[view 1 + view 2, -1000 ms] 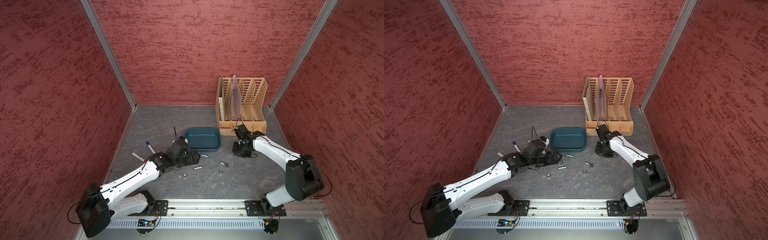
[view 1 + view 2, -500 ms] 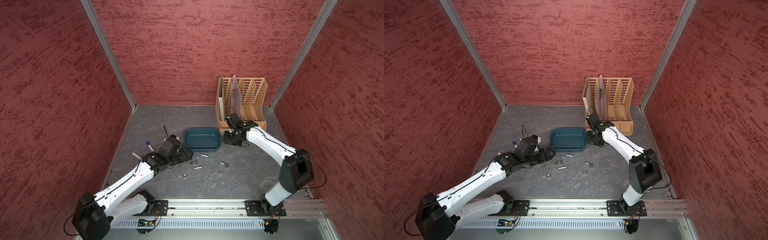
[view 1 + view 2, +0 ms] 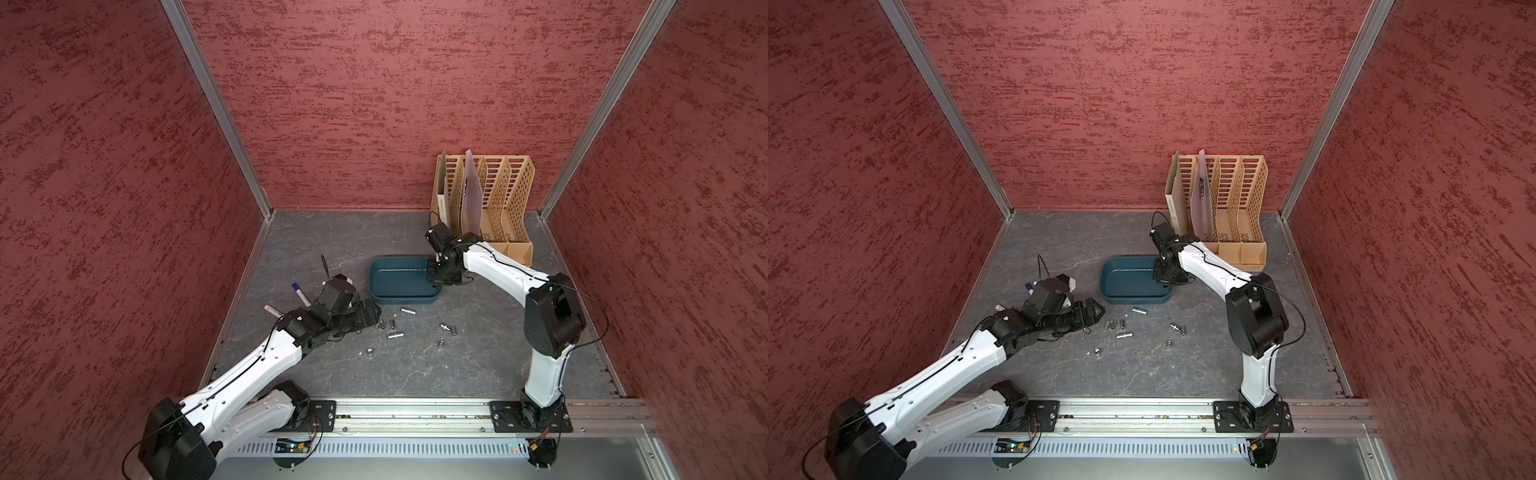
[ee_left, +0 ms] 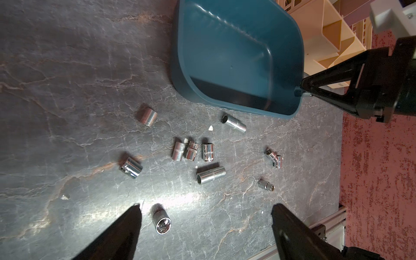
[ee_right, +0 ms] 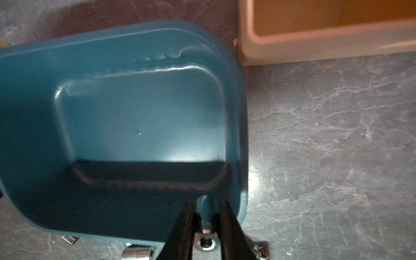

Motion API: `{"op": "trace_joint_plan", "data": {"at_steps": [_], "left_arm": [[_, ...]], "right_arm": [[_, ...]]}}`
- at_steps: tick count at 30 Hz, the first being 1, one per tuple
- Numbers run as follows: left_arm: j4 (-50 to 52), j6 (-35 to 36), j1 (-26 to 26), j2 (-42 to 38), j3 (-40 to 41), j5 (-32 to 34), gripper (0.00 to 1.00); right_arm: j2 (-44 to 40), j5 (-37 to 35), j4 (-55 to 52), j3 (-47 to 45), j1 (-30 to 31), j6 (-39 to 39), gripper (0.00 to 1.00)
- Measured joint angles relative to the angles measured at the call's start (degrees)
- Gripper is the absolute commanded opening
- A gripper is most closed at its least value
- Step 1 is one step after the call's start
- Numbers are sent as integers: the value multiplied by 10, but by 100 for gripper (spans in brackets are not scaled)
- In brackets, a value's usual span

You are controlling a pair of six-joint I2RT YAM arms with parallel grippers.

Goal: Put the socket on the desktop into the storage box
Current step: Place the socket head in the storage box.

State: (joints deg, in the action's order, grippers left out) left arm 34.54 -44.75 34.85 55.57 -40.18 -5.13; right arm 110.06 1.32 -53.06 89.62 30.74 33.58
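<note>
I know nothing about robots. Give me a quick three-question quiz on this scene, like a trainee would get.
1. True or false: a socket already lies inside the storage box.
2. Fill in: the right claw is shut on a small metal ____.
3. Above the desktop, the left claw is: A open and empty; B shut and empty; C shut on the storage box.
Key: 1 false, the box is bare inside. 2 socket. 3 A.
</note>
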Motion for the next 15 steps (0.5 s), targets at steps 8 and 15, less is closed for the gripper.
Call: {"op": "trace_joint_plan", "data": {"at_steps": [8, 15], "left_arm": [[4, 0, -5, 0, 0, -8, 93], [6, 0, -7, 7, 0, -10, 93]], "right_arm": [[53, -1, -2, 28, 1, -7, 12], [81, -1, -3, 45, 1, -11, 13]]}}
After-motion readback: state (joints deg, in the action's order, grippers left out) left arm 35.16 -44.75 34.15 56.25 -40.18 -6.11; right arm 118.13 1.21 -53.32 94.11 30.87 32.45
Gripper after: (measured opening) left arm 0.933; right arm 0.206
